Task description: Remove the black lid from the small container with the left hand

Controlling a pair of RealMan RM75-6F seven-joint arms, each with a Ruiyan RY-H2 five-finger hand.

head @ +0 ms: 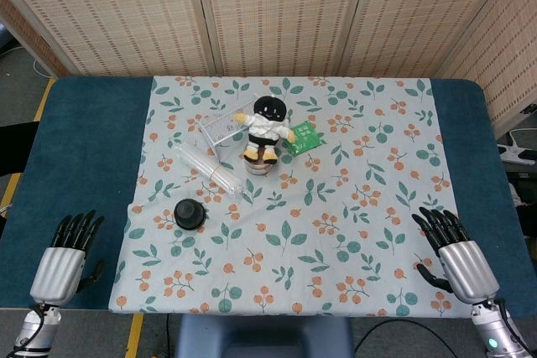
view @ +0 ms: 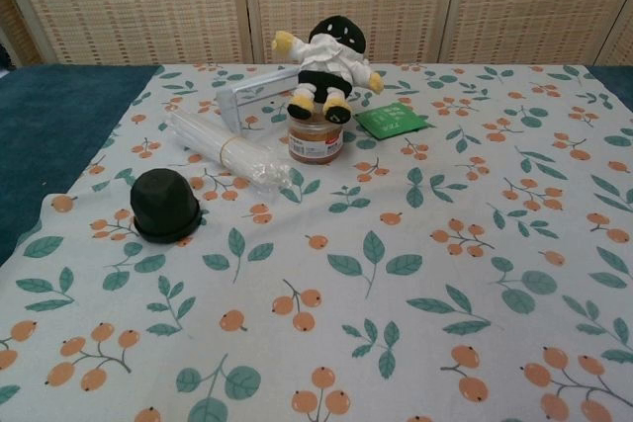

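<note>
Lower left of frame: left hand (head: 60,264) empty, fingers spread, parked short of black lid (head: 190,213); right hand (head: 457,259) likewise idle.

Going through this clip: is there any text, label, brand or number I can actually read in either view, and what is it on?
None can be read as words.
Green packet: white print, too small to read.
Small jar under the plush doll: orange label, print blurred.
Silver box: faint marks on its top in the head view, not readable.
Black lid, bundle of straws: no text visible.
</note>
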